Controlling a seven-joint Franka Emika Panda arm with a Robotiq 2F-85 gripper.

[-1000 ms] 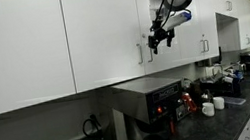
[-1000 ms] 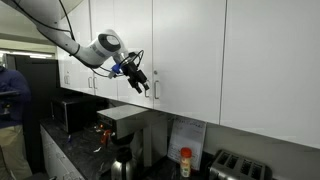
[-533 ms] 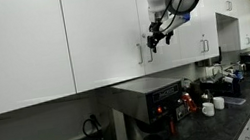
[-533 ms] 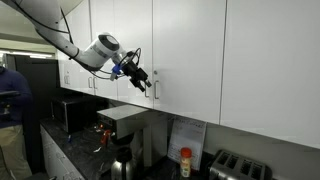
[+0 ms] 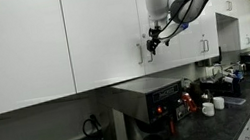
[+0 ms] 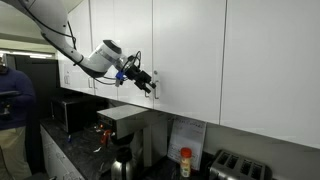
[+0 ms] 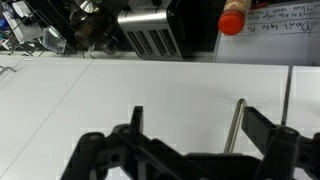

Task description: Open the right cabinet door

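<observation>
The right cabinet door (image 5: 189, 58) is a plain white upper panel; it also shows in an exterior view (image 6: 188, 60) and fills the wrist view (image 7: 170, 85). Its slim silver bar handle (image 7: 237, 125) sits low along the left edge (image 6: 157, 88). My gripper (image 7: 198, 118) is open, with one black finger on each side of the handle, which lies close to one finger. In both exterior views the gripper (image 5: 151, 43) (image 6: 148, 84) is right at the door face by the handle. The door is shut.
The wider neighbouring door (image 5: 104, 33) has its own handle (image 5: 140, 53) just beside. Below are a coffee machine (image 6: 122, 122), a toaster (image 6: 238, 165), a red-capped bottle (image 6: 185, 160) and a cluttered counter (image 5: 227, 104). A person (image 6: 12, 95) stands further along.
The gripper has moved in toward the cabinet face and now straddles the right door's handle. The door has not moved.
</observation>
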